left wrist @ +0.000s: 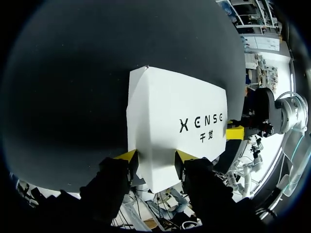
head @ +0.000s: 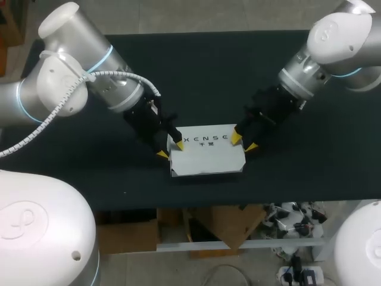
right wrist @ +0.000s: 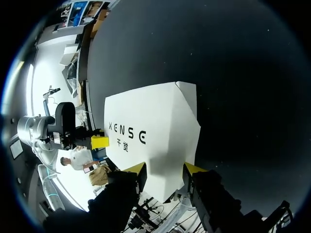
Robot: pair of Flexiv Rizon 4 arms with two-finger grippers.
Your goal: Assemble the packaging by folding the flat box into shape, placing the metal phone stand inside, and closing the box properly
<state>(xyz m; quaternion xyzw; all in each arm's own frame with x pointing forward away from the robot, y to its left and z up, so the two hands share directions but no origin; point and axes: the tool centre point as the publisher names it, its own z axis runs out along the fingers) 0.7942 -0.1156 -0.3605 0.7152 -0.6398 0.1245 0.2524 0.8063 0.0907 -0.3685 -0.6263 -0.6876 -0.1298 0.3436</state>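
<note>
1. On the black tabletop (head: 196, 71), near its front edge, the white cardboard box (head: 205, 156) already stands folded into shape. Its printed top face is down flat, so the folding step looks done.
2. At the box's left end sits the left tool (head: 170, 149), fingers spread. One yellow tip is over the top face and the other just outside the end wall (straddling the edge rather than clamping it, as far as I can judge).
3. At the right end, the right tool (head: 244, 142) mirrors it, also spread wide across that edge and holding nothing.
4. Both end corners look slightly creased and uneven, so I judge that the closing is at its last stage, with the end flaps being pressed or tucked home.
5. Nowhere on the tabletop is the metal phone stand to be seen. It is presumably inside the box, but that cannot be confirmed.
</note>
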